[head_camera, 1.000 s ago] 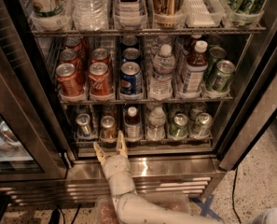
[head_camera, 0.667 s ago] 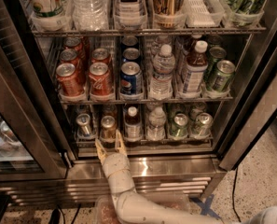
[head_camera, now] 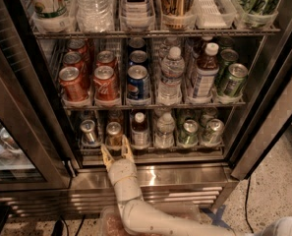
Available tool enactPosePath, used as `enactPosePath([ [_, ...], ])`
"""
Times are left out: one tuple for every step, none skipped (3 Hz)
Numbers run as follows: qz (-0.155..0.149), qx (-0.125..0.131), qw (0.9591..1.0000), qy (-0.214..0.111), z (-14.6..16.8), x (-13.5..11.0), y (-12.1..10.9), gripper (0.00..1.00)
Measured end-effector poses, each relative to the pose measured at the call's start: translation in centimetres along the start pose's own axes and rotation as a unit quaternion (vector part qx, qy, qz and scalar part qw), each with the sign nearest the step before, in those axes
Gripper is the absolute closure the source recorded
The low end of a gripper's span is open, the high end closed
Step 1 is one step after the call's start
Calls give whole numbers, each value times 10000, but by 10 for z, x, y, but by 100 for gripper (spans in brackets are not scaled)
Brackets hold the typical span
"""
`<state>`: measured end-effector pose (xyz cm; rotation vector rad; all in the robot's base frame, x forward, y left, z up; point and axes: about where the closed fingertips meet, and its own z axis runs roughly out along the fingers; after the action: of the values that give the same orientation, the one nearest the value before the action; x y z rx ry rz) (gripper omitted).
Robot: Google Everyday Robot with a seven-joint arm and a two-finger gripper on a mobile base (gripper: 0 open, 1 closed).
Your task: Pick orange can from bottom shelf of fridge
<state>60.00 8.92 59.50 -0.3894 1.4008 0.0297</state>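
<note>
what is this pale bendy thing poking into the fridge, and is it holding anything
This is a single camera picture looking down into an open drinks fridge; where the camera sits is not known. The pale jointed thing rising from the bottom edge is a robot arm. At its tip is the gripper, two yellowish fingers spread open in a V. It holds nothing. It is at the front edge of the bottom shelf, right in front of the orange can it is meant to pick. Beside that can stand a silver-grey can, two bottles and two green cans. The rack above holds red cola cans.
</note>
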Motion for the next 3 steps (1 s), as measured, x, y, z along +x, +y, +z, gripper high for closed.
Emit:
enactPosePath([
  [-70, 174, 9998, 36, 34, 8, -14, 35],
  [-31, 196, 9998, 40, 36, 10, -15, 36],
  [56, 179, 9998, 62, 38, 14, -12, 55],
])
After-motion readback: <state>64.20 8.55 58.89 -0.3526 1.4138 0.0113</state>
